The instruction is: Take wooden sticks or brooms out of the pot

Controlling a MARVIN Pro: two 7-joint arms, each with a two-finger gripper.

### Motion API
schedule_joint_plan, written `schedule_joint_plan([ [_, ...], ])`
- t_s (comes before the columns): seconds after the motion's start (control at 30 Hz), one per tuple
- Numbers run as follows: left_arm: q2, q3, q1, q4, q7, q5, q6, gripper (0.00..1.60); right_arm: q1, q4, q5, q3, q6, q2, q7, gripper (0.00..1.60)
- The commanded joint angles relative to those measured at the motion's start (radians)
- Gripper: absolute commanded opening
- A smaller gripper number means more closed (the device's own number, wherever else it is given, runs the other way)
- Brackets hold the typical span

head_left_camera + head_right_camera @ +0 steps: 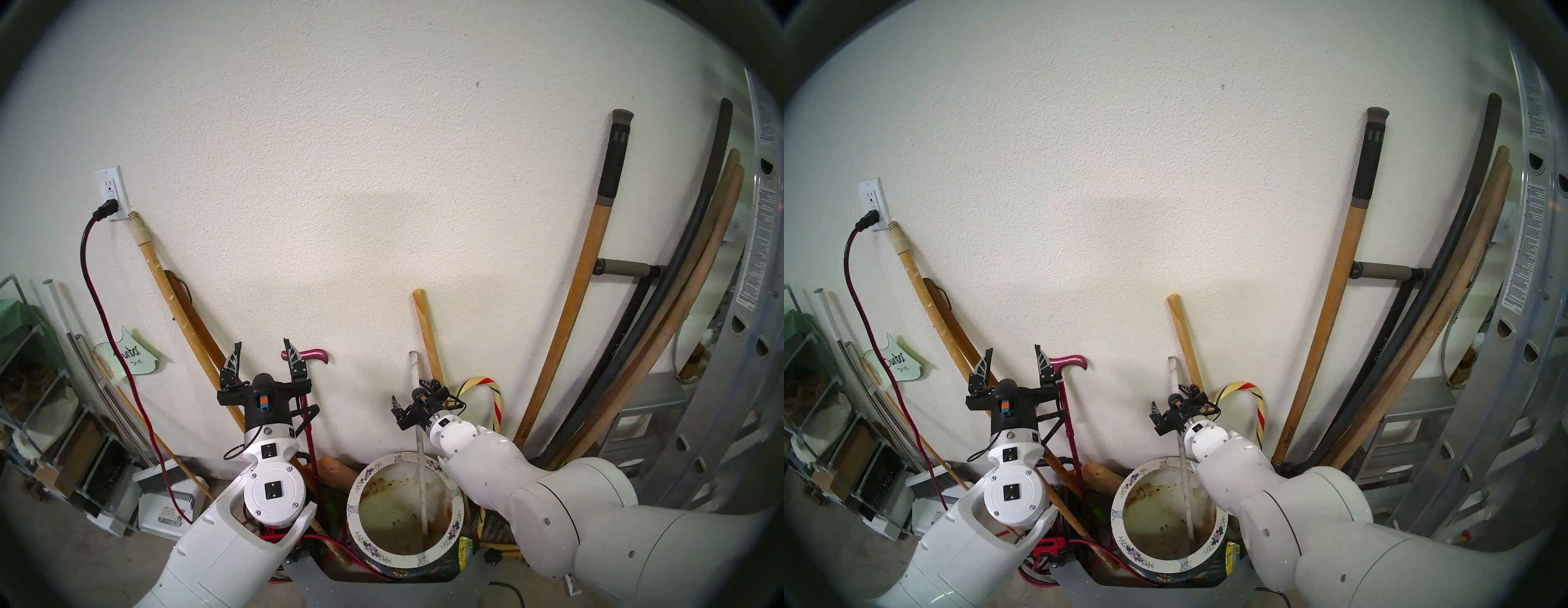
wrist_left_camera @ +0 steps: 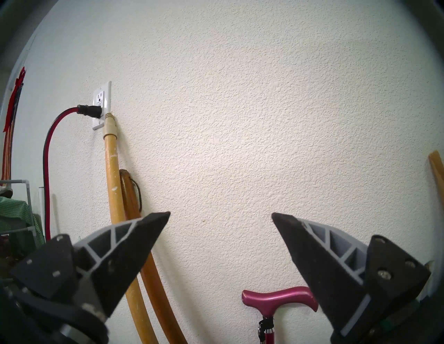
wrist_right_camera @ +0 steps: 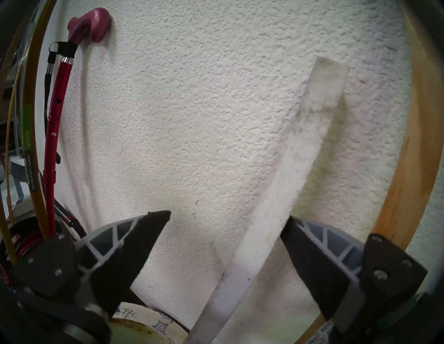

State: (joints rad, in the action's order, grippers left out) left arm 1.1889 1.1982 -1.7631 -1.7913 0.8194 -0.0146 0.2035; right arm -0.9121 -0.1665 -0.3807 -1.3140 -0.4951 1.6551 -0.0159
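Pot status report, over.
Left gripper open, empty. Right gripper open, astride white slat, no grip. Slat alone stands in pot. Tan handle crowds right.

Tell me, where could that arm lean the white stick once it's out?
The wall is bare between the magenta cane and the white slat, above the pot. Right of the candy-cane stick, long handles crowd the wall; left of the cane, more lean.

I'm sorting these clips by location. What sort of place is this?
Probably a garage or storage corner: long tool handles lean against a bare textured wall, an aluminium ladder stands at the right, and cluttered wire shelves sit at the left.
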Motion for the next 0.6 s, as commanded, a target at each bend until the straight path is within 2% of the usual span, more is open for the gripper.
schedule_joint_plan([
  [0.0, 0.0, 0.0, 0.001, 0.001, 0.0, 0.0, -0.002, 1.6, 0.054, -0.024, -0.007, -0.001, -0.006, -0.003, 0.054, 1.6],
  [0.13, -0.002, -0.002, 0.002, 0.001, 0.002, 0.001, -0.002, 1.6, 0.061, -0.023, -0.013, -0.005, -0.003, -0.004, 0.065, 1.55],
  [0.17, -0.003, -0.002, 0.002, 0.001, 0.003, 0.001, -0.002, 1.6, 0.062, -0.023, -0.014, -0.006, -0.003, -0.004, 0.068, 1.12],
  [0.23, -0.004, -0.004, 0.003, 0.001, 0.004, 0.002, -0.002, 1.6, 0.064, -0.021, -0.017, -0.008, -0.004, -0.004, 0.077, 0.39],
  [0.27, -0.005, -0.004, 0.003, 0.001, 0.005, 0.003, -0.002, 1.6, 0.065, -0.02, -0.02, -0.008, -0.005, -0.004, 0.084, 0.17],
  [0.3, -0.005, -0.005, 0.003, 0.001, 0.005, 0.003, -0.003, 1.6, 0.066, -0.018, -0.023, -0.009, -0.007, -0.004, 0.088, 0.08],
  [0.4, -0.007, -0.006, 0.004, 0.001, 0.007, 0.004, -0.003, 1.6, 0.066, -0.014, -0.028, -0.013, -0.007, -0.007, 0.087, 0.01],
  [0.57, -0.01, -0.009, 0.005, 0.001, 0.01, 0.006, -0.003, 1.6, 0.062, -0.008, -0.035, -0.018, -0.017, -0.013, 0.084, 0.0],
])
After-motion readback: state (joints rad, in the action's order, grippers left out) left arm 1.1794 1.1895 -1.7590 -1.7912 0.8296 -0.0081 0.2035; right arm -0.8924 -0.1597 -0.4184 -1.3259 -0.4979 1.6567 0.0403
